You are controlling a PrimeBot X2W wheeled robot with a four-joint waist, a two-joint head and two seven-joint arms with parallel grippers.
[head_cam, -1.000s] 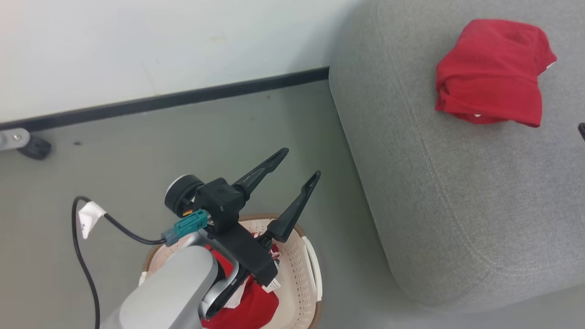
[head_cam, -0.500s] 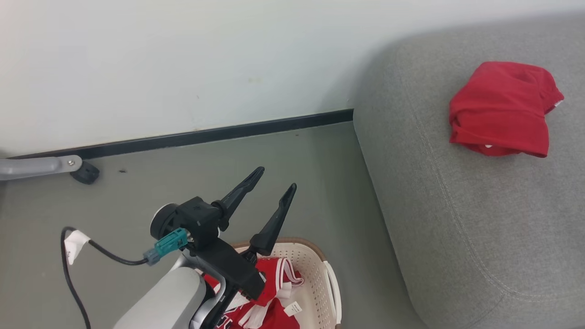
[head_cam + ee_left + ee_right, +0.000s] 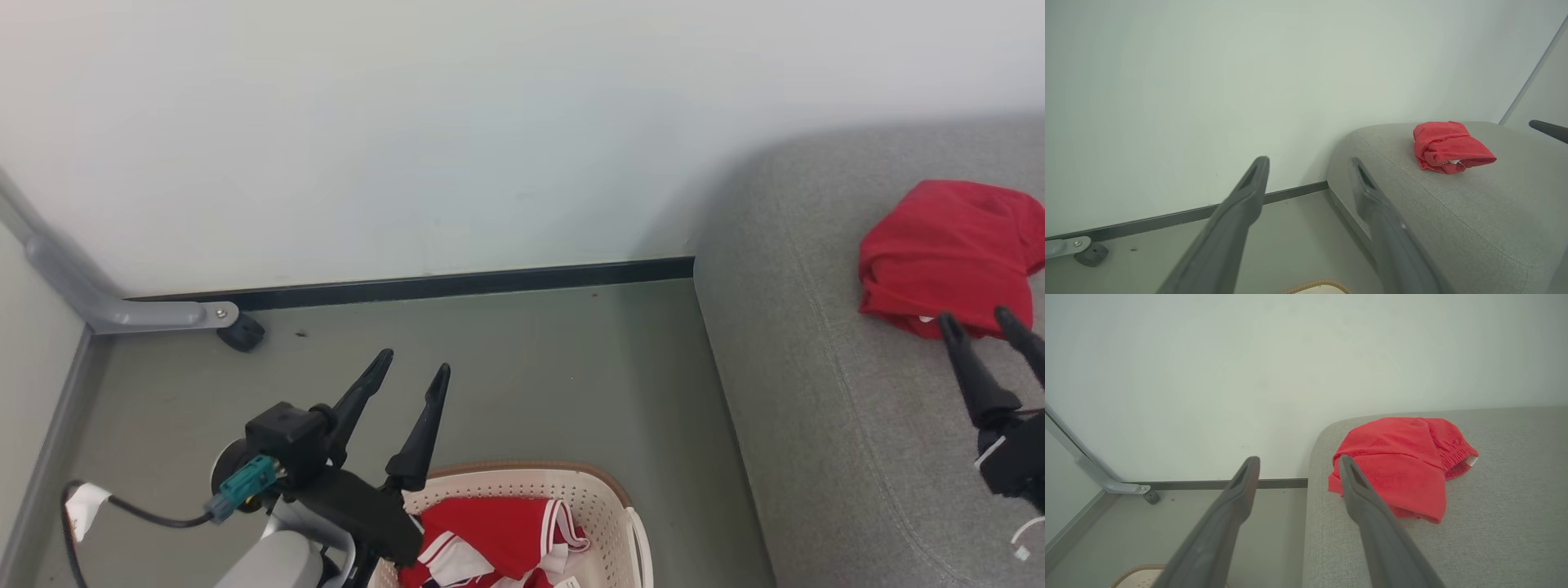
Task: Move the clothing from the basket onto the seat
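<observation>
A plain red garment (image 3: 951, 249) lies crumpled on the grey seat (image 3: 824, 425), also in the left wrist view (image 3: 1447, 147) and the right wrist view (image 3: 1400, 465). A second red garment with white striped trim (image 3: 498, 547) lies in the cream basket (image 3: 604, 506) at the bottom of the head view. My left gripper (image 3: 412, 366) hangs open and empty above the basket's far-left rim. My right gripper (image 3: 976, 318) stands open and empty over the seat, just in front of the plain red garment.
A white wall with a black baseboard (image 3: 457, 284) runs behind the grey floor (image 3: 522, 384). A grey metal leg with a dark caster (image 3: 241, 333) stands at the left by the wall. A black cable with a white tag (image 3: 86, 510) trails from my left arm.
The head camera has tilted up and turned, so the whole picture shifted down and right. My right gripper has come into view over the seat. The left gripper stays open above the basket.
</observation>
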